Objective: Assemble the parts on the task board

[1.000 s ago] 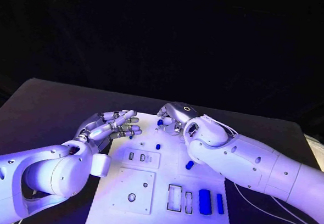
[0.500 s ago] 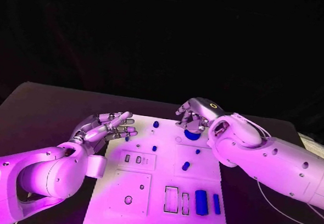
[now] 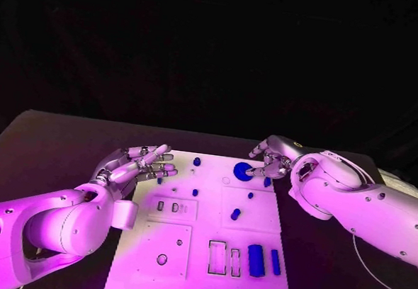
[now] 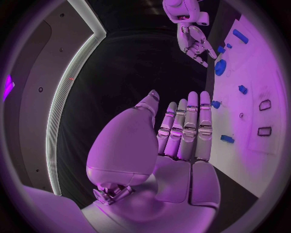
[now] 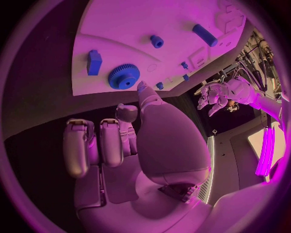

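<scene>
A: We see the task board point(image 3: 200, 257) lying flat in the middle of the black counter point(image 3: 54, 147), with an arm coming in from each side.

B: Our left hand point(image 3: 136, 166) hovers at the board's left edge near the far end, palm facing sideways, fingers stretched out side by side and empty. In the left wrist view the same hand point(image 4: 182, 131) shows its fingers straight and lined up, touching nothing.

A: Our right hand point(image 3: 272, 159) sits at the board's far right corner. Its fingers curl downward, apart from one another, and we see nothing between them. The right wrist view point(image 5: 121, 141) shows them bent in over the board, right by the blue gear.

B: The blue gear point(image 3: 244, 171) lies on the board just beside that hand, not touched by it. A small blue block point(image 3: 267, 182) stands right next to the gear, toward the board's right edge.

A: Several small blue pegs are scattered across the far half; one peg point(image 3: 197, 161) stands near the left hand's fingertips.

B: At the near right we see a long blue cylinder point(image 3: 255, 255) and a thinner blue bar point(image 3: 276, 262) lying side by side, next to two empty rectangular slots point(image 3: 218, 257).
</scene>
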{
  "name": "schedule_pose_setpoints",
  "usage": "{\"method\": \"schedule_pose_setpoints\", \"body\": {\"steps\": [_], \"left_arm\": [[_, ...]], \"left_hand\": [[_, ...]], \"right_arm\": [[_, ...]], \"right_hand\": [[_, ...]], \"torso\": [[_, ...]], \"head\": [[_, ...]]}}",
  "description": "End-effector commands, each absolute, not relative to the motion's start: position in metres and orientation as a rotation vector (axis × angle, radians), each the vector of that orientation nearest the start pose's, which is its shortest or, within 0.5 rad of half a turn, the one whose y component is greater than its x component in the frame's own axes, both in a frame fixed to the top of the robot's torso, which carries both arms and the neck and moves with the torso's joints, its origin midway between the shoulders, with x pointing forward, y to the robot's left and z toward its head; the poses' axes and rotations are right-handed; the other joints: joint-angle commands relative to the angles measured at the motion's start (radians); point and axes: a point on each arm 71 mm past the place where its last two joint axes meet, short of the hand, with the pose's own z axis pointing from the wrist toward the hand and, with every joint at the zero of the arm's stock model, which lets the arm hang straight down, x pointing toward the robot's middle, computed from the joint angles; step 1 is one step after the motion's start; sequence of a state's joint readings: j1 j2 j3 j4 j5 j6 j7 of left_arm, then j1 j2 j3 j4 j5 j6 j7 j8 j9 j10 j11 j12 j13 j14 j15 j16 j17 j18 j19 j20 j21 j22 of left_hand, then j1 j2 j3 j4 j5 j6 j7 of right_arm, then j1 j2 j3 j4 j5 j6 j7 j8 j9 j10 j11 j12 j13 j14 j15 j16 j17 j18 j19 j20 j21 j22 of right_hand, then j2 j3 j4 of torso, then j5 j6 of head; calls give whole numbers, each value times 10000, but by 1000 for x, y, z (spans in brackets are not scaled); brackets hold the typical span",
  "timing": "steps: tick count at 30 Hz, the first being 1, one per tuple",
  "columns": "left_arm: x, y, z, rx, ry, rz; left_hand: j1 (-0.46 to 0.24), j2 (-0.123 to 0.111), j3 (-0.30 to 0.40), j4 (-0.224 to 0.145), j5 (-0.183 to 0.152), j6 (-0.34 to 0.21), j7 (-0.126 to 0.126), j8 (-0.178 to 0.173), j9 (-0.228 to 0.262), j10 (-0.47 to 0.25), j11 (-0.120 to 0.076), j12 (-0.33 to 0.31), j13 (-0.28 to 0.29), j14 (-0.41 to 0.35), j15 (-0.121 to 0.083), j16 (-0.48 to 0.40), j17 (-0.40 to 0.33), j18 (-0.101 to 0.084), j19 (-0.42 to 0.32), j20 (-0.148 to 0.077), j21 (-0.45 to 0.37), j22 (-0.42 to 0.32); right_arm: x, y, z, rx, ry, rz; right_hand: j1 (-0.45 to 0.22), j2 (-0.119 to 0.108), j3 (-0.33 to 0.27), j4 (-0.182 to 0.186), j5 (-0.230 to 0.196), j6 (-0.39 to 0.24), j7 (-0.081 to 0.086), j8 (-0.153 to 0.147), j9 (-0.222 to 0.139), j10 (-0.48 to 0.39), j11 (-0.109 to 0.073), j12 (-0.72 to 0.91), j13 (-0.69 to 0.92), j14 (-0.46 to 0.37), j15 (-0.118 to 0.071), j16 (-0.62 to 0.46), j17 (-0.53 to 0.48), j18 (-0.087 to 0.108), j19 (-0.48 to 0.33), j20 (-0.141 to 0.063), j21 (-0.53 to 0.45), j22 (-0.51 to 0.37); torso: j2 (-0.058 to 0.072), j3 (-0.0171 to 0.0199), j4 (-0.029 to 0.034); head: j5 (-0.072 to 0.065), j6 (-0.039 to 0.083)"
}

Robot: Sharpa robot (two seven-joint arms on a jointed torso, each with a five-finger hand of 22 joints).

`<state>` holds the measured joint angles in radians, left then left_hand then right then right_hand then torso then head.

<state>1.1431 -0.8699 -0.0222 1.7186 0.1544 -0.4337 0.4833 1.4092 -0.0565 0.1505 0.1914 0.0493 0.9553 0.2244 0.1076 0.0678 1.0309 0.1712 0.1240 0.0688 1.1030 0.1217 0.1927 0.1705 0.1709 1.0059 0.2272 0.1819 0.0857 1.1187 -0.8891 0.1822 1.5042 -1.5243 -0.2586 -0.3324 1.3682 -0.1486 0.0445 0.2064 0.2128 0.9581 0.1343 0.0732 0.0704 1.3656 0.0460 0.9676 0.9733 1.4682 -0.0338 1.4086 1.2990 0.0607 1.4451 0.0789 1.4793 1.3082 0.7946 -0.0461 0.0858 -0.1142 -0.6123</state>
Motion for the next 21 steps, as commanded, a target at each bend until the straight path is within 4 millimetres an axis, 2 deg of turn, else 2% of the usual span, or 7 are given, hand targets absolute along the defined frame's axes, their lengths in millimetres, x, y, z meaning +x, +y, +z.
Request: {"method": "schedule_pose_setpoints", "body": {"steps": [1,14,21], "left_arm": [[446,174,-180,-12876,13472,-16688],[446,173,-181,-12885,13489,-16688],[446,174,-181,-12886,13495,-16693]], "left_hand": [[19,72,17,-70,19,-68,-10,-52,-7,-81,-4,-27,-10,-49,3,-49,16,109,76,26,-40,-9],[19,72,17,-70,19,-68,-10,-52,-7,-81,-4,-27,-10,-49,3,-49,16,109,76,26,-40,-9],[19,72,17,-70,19,-68,-10,-52,-7,-81,-4,-27,-10,-49,3,-49,16,109,76,26,-40,-9]], "right_arm": [[508,-244,-157,813,16953,3869],[512,-235,-169,832,17190,3899],[514,-237,-171,953,17195,3783]], "right_hand": [[128,4,-20,102,66,11,21,70,15,42,-9,309,365,594,51,89,96,-163,48,17,75,624],[283,142,-46,275,210,166,6,175,31,257,-10,1296,1512,642,61,340,469,-201,140,34,175,828],[392,337,37,246,334,315,-14,244,40,380,-30,1731,2012,674,48,481,689,-240,243,26,259,1013]], "torso": [[0,0,19],[0,-20,16],[-5,-21,18]], "head": [[-36,10],[-6,-61],[-29,-77]]}}
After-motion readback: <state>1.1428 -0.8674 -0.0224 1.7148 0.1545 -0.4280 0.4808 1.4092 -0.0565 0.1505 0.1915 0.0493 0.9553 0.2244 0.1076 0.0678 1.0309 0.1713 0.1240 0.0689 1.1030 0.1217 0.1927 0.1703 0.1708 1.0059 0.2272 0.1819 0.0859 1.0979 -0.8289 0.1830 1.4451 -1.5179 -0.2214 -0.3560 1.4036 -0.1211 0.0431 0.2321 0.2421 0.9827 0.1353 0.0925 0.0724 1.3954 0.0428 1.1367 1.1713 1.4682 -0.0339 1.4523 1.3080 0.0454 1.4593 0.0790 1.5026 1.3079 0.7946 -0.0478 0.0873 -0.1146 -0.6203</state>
